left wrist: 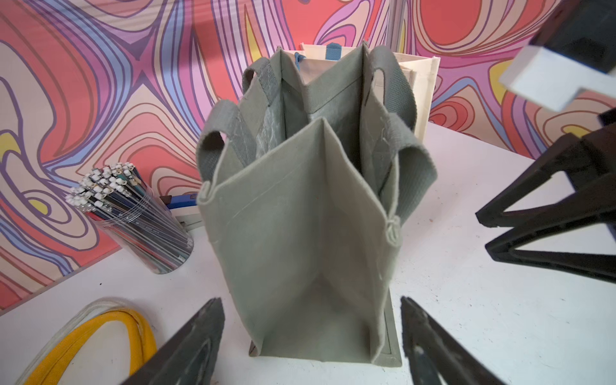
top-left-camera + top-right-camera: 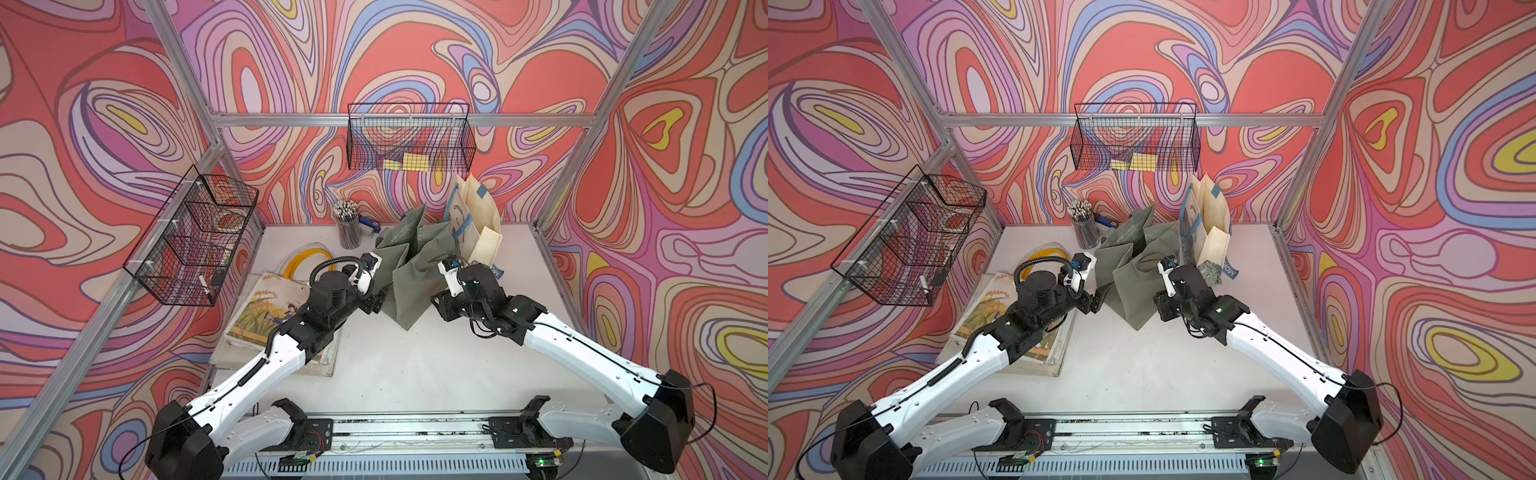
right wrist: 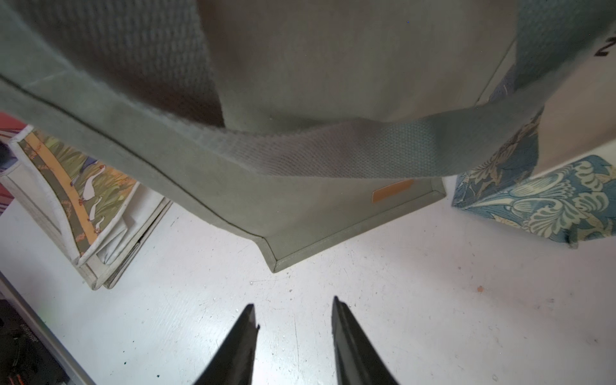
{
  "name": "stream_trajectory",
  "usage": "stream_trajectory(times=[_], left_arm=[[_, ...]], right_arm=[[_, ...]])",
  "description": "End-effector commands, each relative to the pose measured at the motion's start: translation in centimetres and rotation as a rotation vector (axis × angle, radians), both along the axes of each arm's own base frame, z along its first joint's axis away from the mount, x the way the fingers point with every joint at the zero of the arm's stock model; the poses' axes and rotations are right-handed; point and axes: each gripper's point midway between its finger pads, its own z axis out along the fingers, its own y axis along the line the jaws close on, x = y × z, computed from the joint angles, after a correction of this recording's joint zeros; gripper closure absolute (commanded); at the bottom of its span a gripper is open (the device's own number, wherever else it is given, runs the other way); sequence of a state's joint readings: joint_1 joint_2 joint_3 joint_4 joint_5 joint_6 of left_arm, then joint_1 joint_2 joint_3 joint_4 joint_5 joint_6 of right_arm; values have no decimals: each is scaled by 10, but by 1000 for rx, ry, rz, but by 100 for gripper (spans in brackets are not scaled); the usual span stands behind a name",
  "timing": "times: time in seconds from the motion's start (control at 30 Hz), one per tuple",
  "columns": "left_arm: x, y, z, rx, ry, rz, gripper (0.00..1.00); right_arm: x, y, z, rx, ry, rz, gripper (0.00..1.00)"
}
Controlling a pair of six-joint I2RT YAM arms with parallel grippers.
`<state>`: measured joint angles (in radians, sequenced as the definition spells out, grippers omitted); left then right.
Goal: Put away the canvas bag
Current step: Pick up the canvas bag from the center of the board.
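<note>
The left jaws are gaping wide with nothing between them, hovering just left of the green bag (image 2: 405,270) well above its base. The right jaws are standing apart too, less widely, gripping nothing; only bare desk (image 3: 433,300) is showing between them, just right of the bag's near corner.

The bag is standing upright on the desk, midway across and toward the far side, between the two arms. Its mouth is hanging open and its end panels are creasing inward. Its handles (image 1: 403,100) are drooping outward, one sagging across the right wrist view.

Just beyond it to the right, a cream bag (image 2: 482,216) is standing upright; I cannot tell whether the two are touching. At far left of the green bag a pencil cup (image 2: 348,228) is standing. A picture bag (image 2: 253,320) is lying flat at the left, under the left arm (image 2: 286,349). Wire baskets are hanging on the far wall (image 2: 409,137) and the left wall (image 2: 195,241).
</note>
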<state>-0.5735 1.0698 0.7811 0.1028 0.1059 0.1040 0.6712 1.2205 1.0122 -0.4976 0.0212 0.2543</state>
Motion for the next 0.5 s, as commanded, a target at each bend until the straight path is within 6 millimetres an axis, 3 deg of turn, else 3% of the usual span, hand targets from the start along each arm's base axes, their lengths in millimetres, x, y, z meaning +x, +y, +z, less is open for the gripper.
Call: stream_trajectory(times=[0.0, 0.1, 0.23, 0.47], left_arm=[[-3, -3, 0, -57, 11, -109, 8], [8, 1, -4, -144, 56, -174, 1], [23, 0, -2, -197, 37, -226, 1], [28, -25, -1, -252, 78, -414, 1]], right_arm=[[0, 10, 5, 47, -8, 42, 51], [-2, 19, 5, 67, -6, 93, 46], [-1, 20, 1, 59, 8, 95, 45], [-1, 20, -5, 42, 23, 95, 45]])
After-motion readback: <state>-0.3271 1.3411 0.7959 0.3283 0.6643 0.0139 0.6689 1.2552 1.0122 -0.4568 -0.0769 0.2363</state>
